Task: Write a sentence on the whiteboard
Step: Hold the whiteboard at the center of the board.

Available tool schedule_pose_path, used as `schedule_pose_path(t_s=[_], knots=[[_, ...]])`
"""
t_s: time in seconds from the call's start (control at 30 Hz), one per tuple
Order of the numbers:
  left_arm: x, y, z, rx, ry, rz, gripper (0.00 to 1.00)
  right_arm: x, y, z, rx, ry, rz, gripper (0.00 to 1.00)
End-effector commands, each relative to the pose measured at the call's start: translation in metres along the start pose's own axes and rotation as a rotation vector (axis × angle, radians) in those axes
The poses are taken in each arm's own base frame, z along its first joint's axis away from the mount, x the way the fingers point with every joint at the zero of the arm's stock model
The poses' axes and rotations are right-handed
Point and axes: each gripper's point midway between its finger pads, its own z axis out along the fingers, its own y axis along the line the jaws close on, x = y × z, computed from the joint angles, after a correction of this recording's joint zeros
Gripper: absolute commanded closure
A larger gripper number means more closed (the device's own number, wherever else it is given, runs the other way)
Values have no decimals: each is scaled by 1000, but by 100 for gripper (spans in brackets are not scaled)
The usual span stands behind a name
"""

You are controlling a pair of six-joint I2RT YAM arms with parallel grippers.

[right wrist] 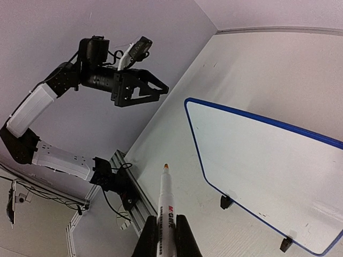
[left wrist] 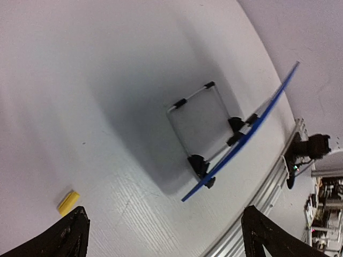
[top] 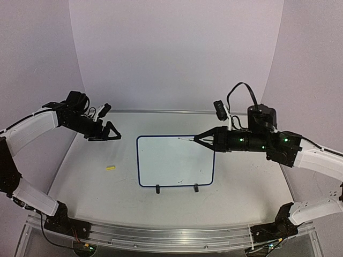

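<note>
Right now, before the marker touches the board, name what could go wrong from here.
1. The whiteboard is only propped on its thin wire stand, and the open left pincer hangs clear of it. Pen pressure may push or tip it.
2. The right pincer grips the marker well back from its tip, so it could twist or slip when pressed.
3. The yellow cap lies loose on the table and could be knocked away.
</note>
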Motion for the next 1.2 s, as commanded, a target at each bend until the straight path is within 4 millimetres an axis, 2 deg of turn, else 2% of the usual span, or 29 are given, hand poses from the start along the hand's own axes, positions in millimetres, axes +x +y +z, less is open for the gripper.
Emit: schedule_pose_path(t_s=[0.0, 0.17, 0.27, 0.43, 0.53, 0.67, 0.8, 0.93, 1.17], knots=[[-21, -74, -34, 328, -133, 277, 2, -13, 17, 24, -19, -128, -7, 100], [-37, -86, -25, 448, -178, 309, 4, -2, 19, 56, 9, -141, -17, 100], [-39, -86, -12, 463, -156, 340, 8, 1, 14, 73, 34, -147, -2, 100], [-25, -90, 21, 465, -56, 384, 25, 0, 9, 96, 49, -145, 0, 100], [-23, -88, 29, 463, -47, 391, 41, 1, 7, 106, 51, -135, -3, 100], [-18, -86, 35, 454, -22, 397, 52, 2, 6, 115, 51, -122, -8, 100], [-11, -84, 45, 438, 7, 400, 57, 6, 9, 126, 30, -92, -12, 100], [-9, -78, 54, 408, 28, 390, 57, 7, 10, 134, 20, -76, -16, 100], [-4, -83, 60, 431, 48, 390, 62, 5, 7, 136, 39, -88, -25, 100]])
